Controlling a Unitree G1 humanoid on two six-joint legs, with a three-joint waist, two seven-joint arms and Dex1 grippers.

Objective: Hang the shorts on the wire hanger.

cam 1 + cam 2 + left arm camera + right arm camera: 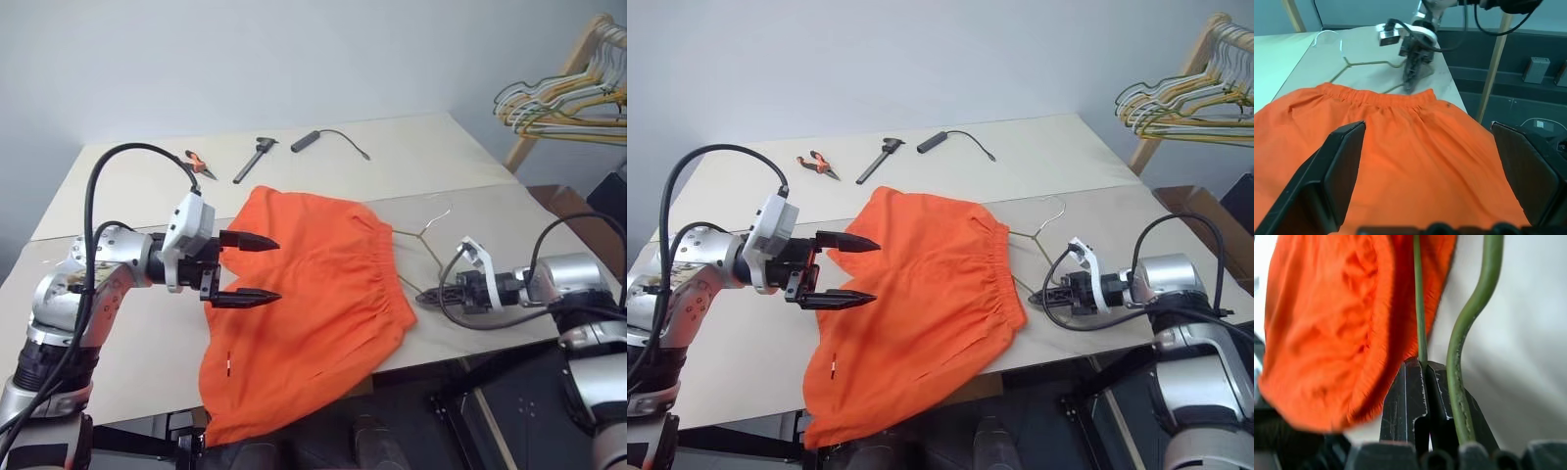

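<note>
Jaws on the left gripper (pixel 261 267) stood spread wide, hovering over the left side of the shorts (pixel 304 304) with nothing between them. Right gripper (pixel 1038 300): jaws pressed together, pinching the thin wire of the wire hanger (pixel 1039 233) just beside the waistband. One pair of shorts lay flat on the table (pixel 127 343), its lower hem spilling over the near edge. One wire hanger lay partly under the waistband, its hook pointing toward the far side, over bare tabletop. Plenty of open table sat to the left of the shorts. Far back lay three small things: pliers (pixel 199 163), a black clamp (pixel 255 157) and a black corded tool (pixel 306 140). A bunch of hangers (pixel 563 98) hung on a wooden rack off the right edge.
</note>
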